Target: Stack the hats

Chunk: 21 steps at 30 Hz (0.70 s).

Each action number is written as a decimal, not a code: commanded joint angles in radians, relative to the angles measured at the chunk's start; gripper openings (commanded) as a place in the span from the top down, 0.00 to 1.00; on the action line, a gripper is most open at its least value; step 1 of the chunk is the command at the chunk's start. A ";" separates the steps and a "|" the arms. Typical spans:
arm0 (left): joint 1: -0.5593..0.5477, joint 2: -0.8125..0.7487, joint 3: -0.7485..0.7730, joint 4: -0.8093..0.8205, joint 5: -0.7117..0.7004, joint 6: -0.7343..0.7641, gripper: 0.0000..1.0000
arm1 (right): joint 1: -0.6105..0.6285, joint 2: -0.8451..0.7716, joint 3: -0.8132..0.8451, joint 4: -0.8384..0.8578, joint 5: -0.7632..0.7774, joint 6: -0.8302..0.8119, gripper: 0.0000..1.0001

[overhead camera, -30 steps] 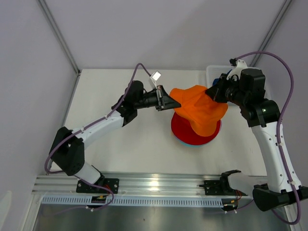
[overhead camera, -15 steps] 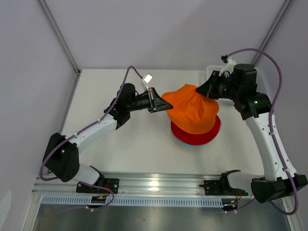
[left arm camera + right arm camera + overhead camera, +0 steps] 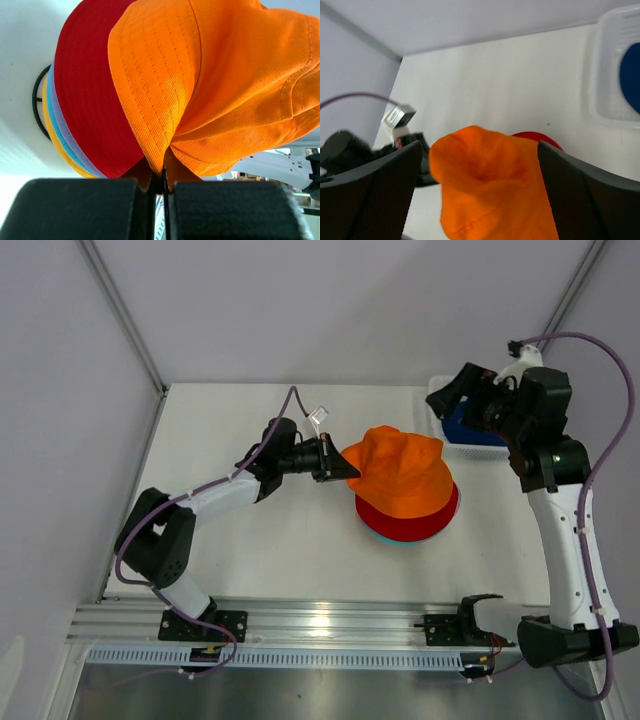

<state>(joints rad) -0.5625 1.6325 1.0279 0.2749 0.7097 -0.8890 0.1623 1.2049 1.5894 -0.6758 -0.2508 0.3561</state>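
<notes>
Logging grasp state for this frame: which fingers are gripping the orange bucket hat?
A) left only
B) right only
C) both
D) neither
A: the left wrist view shows the left fingers pinched shut on the brim of the orange bucket hat, while the right fingers are spread wide, clear of the hat and holding nothing.

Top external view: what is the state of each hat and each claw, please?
orange hat: resting on the red hat, brim pinched by the left claw
red hat: stacked, directly under the orange hat
dark blue hat: lying in the white basket, not stacked
left claw: shut on the orange hat's brim
right claw: open, holding nothing
</notes>
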 commanded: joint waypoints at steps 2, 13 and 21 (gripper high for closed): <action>-0.019 -0.013 0.012 -0.008 -0.004 0.093 0.99 | -0.179 -0.097 -0.171 -0.010 0.061 0.170 0.00; -0.105 -0.025 0.008 -0.016 -0.065 0.162 0.99 | -0.311 -0.410 -0.695 0.191 -0.091 0.552 0.22; -0.126 -0.045 -0.023 0.000 -0.121 0.153 0.99 | -0.311 -0.461 -0.726 0.085 -0.035 0.547 0.24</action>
<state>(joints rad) -0.6678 1.6199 1.0256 0.2749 0.6231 -0.7761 -0.1463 0.7731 0.8757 -0.5941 -0.3069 0.8692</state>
